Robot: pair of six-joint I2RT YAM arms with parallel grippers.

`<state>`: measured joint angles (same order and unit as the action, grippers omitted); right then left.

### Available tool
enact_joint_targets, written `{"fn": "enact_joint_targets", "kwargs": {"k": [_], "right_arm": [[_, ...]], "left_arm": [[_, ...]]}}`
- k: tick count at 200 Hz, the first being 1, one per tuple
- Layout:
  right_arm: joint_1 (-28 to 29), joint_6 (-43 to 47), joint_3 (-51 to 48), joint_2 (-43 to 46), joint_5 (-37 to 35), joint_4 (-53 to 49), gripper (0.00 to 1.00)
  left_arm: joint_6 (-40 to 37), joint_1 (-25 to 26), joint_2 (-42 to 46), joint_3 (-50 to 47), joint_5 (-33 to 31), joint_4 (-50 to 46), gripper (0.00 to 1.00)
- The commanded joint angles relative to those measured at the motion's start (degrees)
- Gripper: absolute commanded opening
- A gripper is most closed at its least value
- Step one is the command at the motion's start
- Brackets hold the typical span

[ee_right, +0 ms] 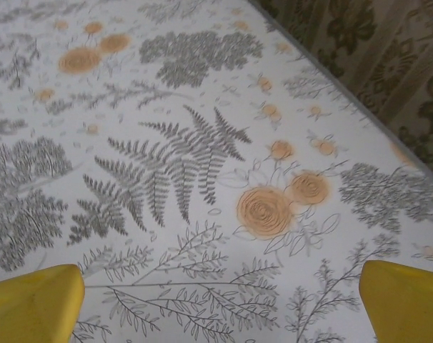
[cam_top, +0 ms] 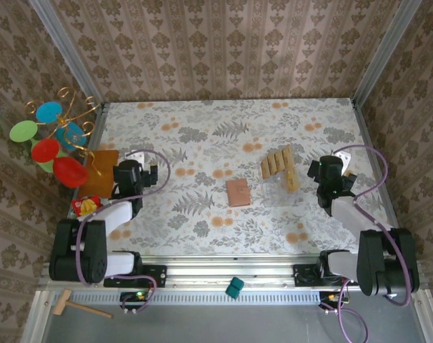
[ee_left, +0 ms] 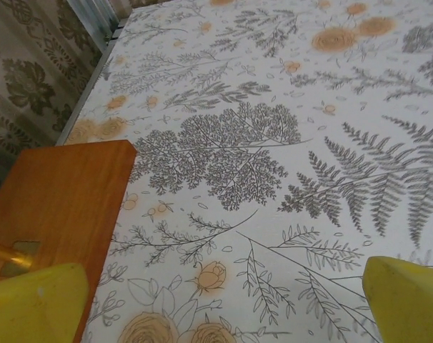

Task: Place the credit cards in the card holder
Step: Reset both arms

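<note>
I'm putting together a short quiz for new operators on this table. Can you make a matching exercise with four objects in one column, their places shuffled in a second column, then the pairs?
Things:
1. tan-gold flat rectangular cards
2. reddish-brown square leather-like card holder
3. orange-brown flat board
4. small teal block

Places:
A. by the metal rail at the near edge
B. at the table left edge
C. near the middle, lying flat
D. in a row, right of the middle

Pairs: 1-D, 2-C, 3-B, 4-A
</note>
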<state>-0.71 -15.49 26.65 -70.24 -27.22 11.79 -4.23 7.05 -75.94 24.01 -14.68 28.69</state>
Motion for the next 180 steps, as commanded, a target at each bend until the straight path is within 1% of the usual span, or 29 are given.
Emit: {"fn": "enact_joint_targets", "kwargs": {"k": [1, 14, 23, 30, 43, 53, 63, 68, 73, 81, 87, 92, 98, 101, 109, 112, 121, 131, 142, 151, 165, 180], "right_arm": [[0.27, 2.81, -2.25, -1.52, 2.01, 13.69, 1.0], [0.27, 3.8, -3.86, -2.51, 2.73, 19.82, 1.0], [0.25, 3.9, -4.17, -3.09, 3.75, 21.65, 1.0], [0.29, 4.55, -4.88, -3.48, 5.26, 24.74, 1.0], [0.34, 5.53, -7.9, -4.31, 7.51, 32.65, 1.0], [0.36, 6.08, -10.28, -6.35, 8.71, 39.53, 1.0], [0.36, 6.23, -11.39, -8.92, 9.76, 44.3, 1.0], [0.36, 6.67, -11.32, -11.09, 10.66, 46.31, 1.0], [0.36, 7.33, -10.57, -11.63, 12.17, 45.46, 1.0], [0.36, 8.41, -8.91, -11.59, 15.53, 41.63, 1.0], [0.36, 9.2, -8.35, -13.47, 17.3, 42.46, 1.0], [0.51, 9.69, -8.45, -16.09, 17.73, 44.49, 1.0], [0.82, 10.33, -8.69, -19.21, 17.67, 50.77, 1.0], [0.94, 10.71, -8.3, -19.3, 17.98, 49.92, 1.0], [1.19, 10.88, -5.91, -16.52, 18.62, 40.59, 1.0], [1.16, 10.63, -5.21, -16.25, 18.55, 38.74, 1.0], [1.02, 10.66, -4.57, -18.39, 18.43, 41.3, 1.0], [1.07, 10.49, -3.52, -17.49, 18.26, 37.23, 1.0], [1.09, 10.57, -3.75, -17.99, 18.26, 38.69, 1.0], [1.15, 10.59, -3.74, -17.41, 18.26, 37.68, 1.0], [2.73, 11.42, -4.41, -17.17, 14.71, 38.88, 1.0], [2.82, 11.49, -4.32, -17.25, 14.56, 38.82, 1.0]], "left_arm": [[-3.51, -1.24, -2.81, -1.35, 0.29, 12.49, 1.0], [-1.74, -2.38, -4.2, 0.44, 2.77, 11.36, 1.0], [-0.17, -2.93, -5.23, 1.07, 4.12, 11.6, 1.0], [0.39, -3.39, -6.86, 0.16, 6.12, 15.16, 1.0], [-0.94, -3.53, -10.82, -2.49, 10.22, 23.18, 1.0], [-2.18, -3.6, -13.54, -3.73, 11.43, 28.58, 1.0], [-1.29, -3.87, -12.7, -2.83, 12.12, 25.1, 1.0], [-1.33, -4.11, -13.1, -2.66, 12.57, 25.37, 1.0], [-1.54, -4.3, -13.36, -2.53, 12.6, 26.2, 1.0], [-0.83, -4.47, -12.93, -1.99, 12.85, 24.16, 1.0], [-0.8, -4.79, -13.25, -1.74, 13.4, 24.15, 1.0], [-0.57, -5.22, -13.31, -1.32, 13.77, 23.73, 1.0], [0.36, -5.96, -13.08, -0.92, 14.65, 22.23, 1.0], [0.52, -6.24, -13.18, -0.89, 15.15, 22.2, 1.0], [0.37, -6.44, -13.31, -0.9, 15.16, 22.72, 1.0], [0.44, -6.44, -13.18, -0.85, 15.2, 22.31, 1.0], [0.53, -6.44, -13.27, -0.81, 15.2, 22.39, 1.0], [0.71, -6.67, -13.34, -0.63, 15.48, 21.94, 1.0], [0.72, -6.61, -13.29, -0.63, 15.47, 21.94, 1.0], [0.69, -6.61, -13.31, -0.63, 15.47, 22.03, 1.0], [0.46, -6.54, -13.35, -0.84, 15.23, 22.36, 1.0], [-0.15, -5.31, -12.86, -1.97, 13.3, 24.21, 1.0]]}}
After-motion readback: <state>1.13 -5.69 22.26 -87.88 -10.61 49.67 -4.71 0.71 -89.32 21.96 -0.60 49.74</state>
